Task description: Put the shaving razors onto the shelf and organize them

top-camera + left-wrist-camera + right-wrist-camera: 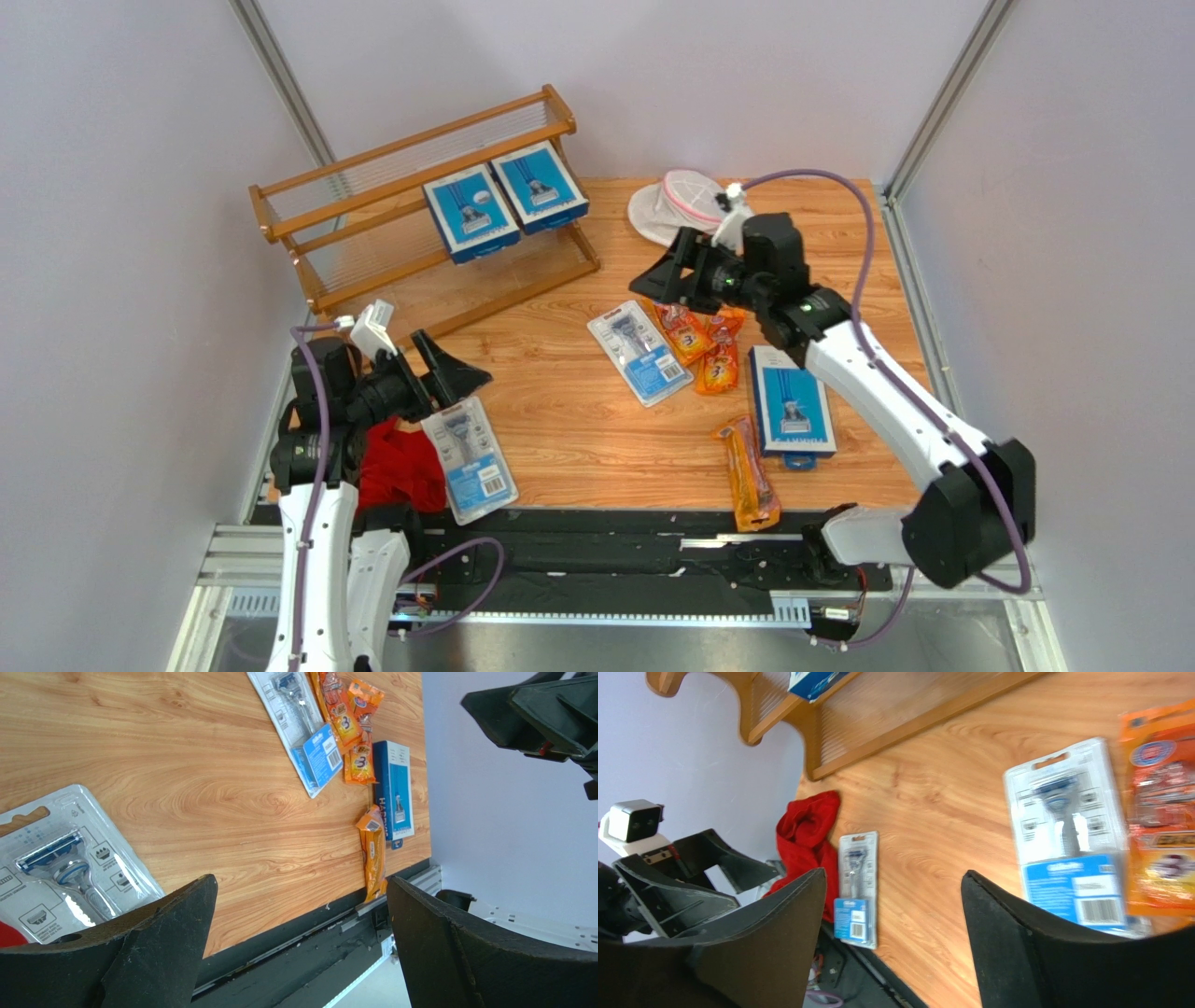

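The wooden shelf (pixel 407 147) stands at the back left with two blue razor boxes (pixel 471 213) lying on its slats. On the table lie a blister pack (pixel 640 353) in the middle, orange bags (pixel 701 343) beside it, a third blue box (pixel 791 403) and a lone orange bag (pixel 748 476) at the front. Another blister pack (pixel 471 457) lies front left, just below my left gripper (pixel 446 375), which is open and empty (pixel 302 882). My right gripper (pixel 666 273) hovers open above the middle pack, with nothing between its fingers (pixel 895 875).
A red cloth (pixel 400 469) is bunched at the front left against the left blister pack. A round white pouch (pixel 678 203) sits at the back behind the right arm. White walls close in on both sides, and a black rail (pixel 631 539) runs along the table's front edge.
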